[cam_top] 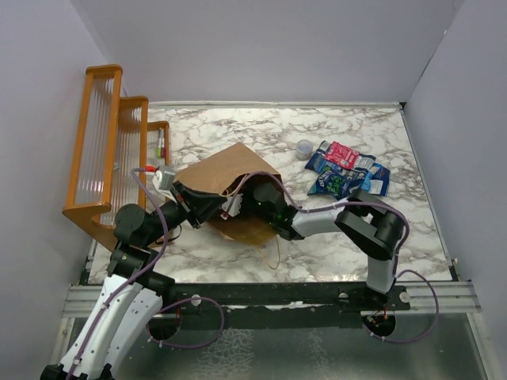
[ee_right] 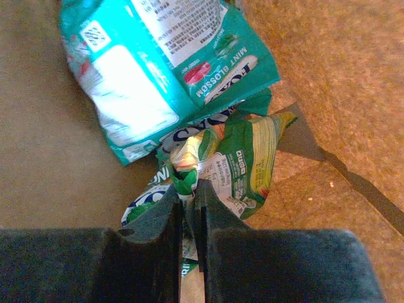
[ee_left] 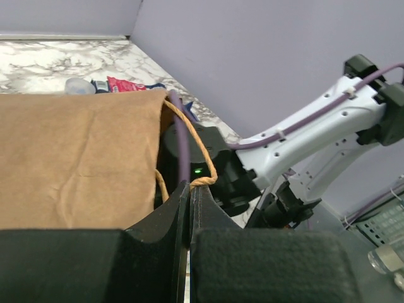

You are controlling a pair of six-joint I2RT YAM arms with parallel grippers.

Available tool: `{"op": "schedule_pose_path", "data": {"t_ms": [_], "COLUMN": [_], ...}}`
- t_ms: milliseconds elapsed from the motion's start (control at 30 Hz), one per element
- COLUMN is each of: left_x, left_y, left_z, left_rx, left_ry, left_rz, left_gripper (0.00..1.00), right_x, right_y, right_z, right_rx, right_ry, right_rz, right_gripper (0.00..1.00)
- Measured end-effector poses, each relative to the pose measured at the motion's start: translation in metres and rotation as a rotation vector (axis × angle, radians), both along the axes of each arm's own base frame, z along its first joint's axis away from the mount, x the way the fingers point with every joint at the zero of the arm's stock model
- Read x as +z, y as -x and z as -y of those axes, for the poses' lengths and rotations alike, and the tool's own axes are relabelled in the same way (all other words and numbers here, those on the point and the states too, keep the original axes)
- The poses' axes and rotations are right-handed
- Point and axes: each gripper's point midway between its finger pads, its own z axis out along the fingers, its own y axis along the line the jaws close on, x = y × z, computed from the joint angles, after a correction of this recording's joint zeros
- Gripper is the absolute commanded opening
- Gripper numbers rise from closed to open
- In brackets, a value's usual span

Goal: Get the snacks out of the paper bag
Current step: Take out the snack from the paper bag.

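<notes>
Where the paper bag (cam_top: 226,170) sat: on its side on the marble table (cam_top: 333,237), out toward 9 o'clock from the table's middle, with both arms meeting at its mouth.
Left gripper (ee_left: 191,189): jaws pinched right together on the bag's thin twisted handle (ee_left: 203,182), so it was gripping the bag by that loop. The brown bag wall filled the wrist view from 9 to 11 o'clock.
Right gripper (ee_right: 188,192): reached inside the bag, coming in from about 3 o'clock in the top view. Jaws were nearly closed, with a crinkled edge of the green packet (ee_right: 246,164) nipped between the tips.
Green packet vs gripper: edge in the tips, the rest of it fanned out toward 1-2 o'clock, lying on the bag's inner wall.
Teal packet (ee_right: 158,69): also in the bag, at about 12 o'clock from the fingertips, overlapping the top of the green one, not touching the gripper.
More print under those two: some blue-and-white wrapper peeking out, couldn't tell what exactly.
Snacks already out (cam_top: 346,170): a blue, red and green heap on the table, at 3 o'clock from the bag and well apart from it.
Clear cup (cam_top: 304,147): just beside that heap, at its 10 o'clock.
Orange rack (cam_top: 103,150): at 9 o'clock from the bag, along the table's edge.
</notes>
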Motion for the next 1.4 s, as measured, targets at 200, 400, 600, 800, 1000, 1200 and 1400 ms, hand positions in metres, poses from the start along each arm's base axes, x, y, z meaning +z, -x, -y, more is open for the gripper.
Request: {"op": "schedule_pose_path", "data": {"t_ms": [200,400,600,800,1000,1200,1400], "left_x": [-0.005,-0.007,-0.003,0.0,-0.006,-0.006,-0.008], "left_y": [-0.009,-0.015,-0.019,-0.02,-0.025,-0.03,-0.031], "left_z": [-0.005,-0.01,-0.013,-0.016,-0.02,-0.024,-0.025], "left_rx": [0.061,0.104,0.134,0.156,0.195,0.227,0.239], "left_ry": [-0.005,-0.004,0.006,0.008,-0.006,-0.005,-0.007], "left_rz": [-0.021,-0.038,-0.037,-0.039,-0.064,-0.067,-0.074], "left_gripper": [0.0,0.0,0.0,0.0,0.0,0.0,0.0], "right_x": [0.017,0.026,0.056,0.12,0.163,0.193,0.233], "right_y": [0.034,0.066,0.104,0.143,0.194,0.24,0.261], "right_z": [0.015,0.024,0.036,0.047,0.062,0.086,0.108], "right_rx": [0.067,0.14,0.252,0.386,0.562,0.725,0.786], "right_ry": [-0.061,-0.093,-0.173,-0.329,-0.415,-0.434,-0.475], "right_rz": [-0.056,-0.095,-0.141,-0.168,-0.259,-0.304,-0.241], "right_gripper": [0.01,0.01,0.01,0.01,0.02,0.02,0.02]}}
